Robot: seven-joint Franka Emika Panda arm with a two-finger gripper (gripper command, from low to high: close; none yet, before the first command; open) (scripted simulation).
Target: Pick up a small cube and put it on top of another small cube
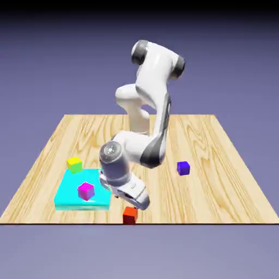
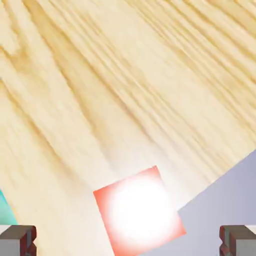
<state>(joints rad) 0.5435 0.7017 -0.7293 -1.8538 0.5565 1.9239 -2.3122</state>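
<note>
Two fingertips of the claw (image 2: pixel 128 241) stand wide apart, nothing gripped, with the red cube (image 1: pixel 129 216) showing between and ahead of them in the hand view, top washed out white by glare. Red cube sits at the near edge of the wooden counter (image 1: pixel 212 201), just below the hand in the exterior view. Dark violet-blue cube (image 1: pixel 183 168) rests on the counter, exterior view's right. Exterior view's left: magenta cube (image 1: pixel 86 191) on cyan slab (image 1: pixel 82 206), yellow-green cube (image 1: pixel 74 165) near the slab's far edge.
</note>
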